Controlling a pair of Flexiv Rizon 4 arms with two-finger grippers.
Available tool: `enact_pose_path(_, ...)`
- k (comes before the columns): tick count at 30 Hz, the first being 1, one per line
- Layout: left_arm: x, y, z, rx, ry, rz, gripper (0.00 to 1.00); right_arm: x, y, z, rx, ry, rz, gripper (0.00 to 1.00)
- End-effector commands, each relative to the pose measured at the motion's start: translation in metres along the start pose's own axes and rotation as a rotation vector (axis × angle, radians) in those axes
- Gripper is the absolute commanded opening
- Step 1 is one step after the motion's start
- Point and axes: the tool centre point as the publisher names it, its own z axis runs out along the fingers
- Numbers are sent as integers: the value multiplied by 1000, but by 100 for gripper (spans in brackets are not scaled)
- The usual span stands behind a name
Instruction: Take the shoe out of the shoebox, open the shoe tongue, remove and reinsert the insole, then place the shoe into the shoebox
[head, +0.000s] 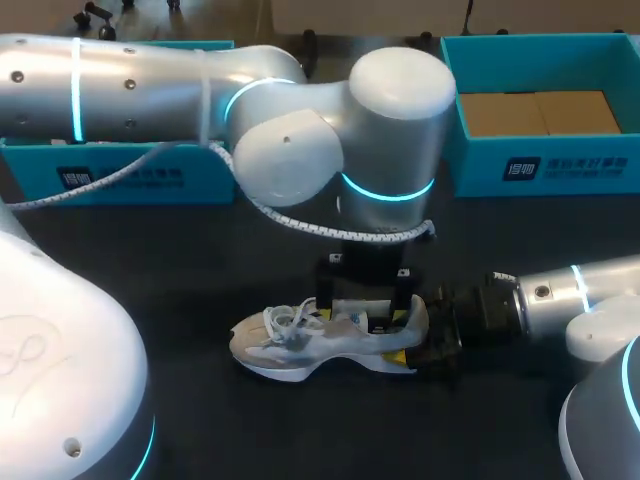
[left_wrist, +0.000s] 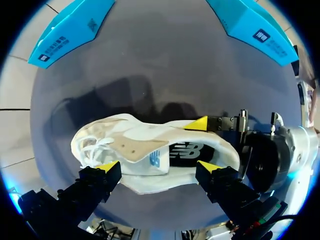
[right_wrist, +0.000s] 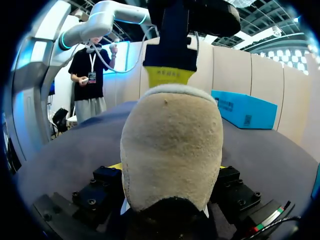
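Head view: the shoe sat on the surface, well apart from the open shoebox. The left tool hung over it and the right tool was at the heel.

Left wrist view: the left tool was released, fingers wide, holding nothing. The insole was inside the shoe.

Right wrist view: the right tool was clenched on the heel.

Take-out looked done. Whether the insole step was done, I cannot tell. Boxing was left.
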Motion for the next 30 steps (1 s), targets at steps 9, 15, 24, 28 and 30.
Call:
enact_pose_path(9,9,-7,13,20,-307,-637,100,-1,-3,3,4,1,1,0)
enact_pose_path(15,10,-6,18,41,-360,-631,100,-1,-3,3,4,1,1,0)
enact_pose_path(24,1,-7,25,40,-421,-651,100,-1,-3,3,4,1,1,0)
enact_pose_path(28,-4,-5,26,34,-431,-651,100,-1,-3,3,4,1,1,0)
enact_pose_path(30,-7,-2,26,35,-433,-654,100,-1,-3,3,4,1,1,0)
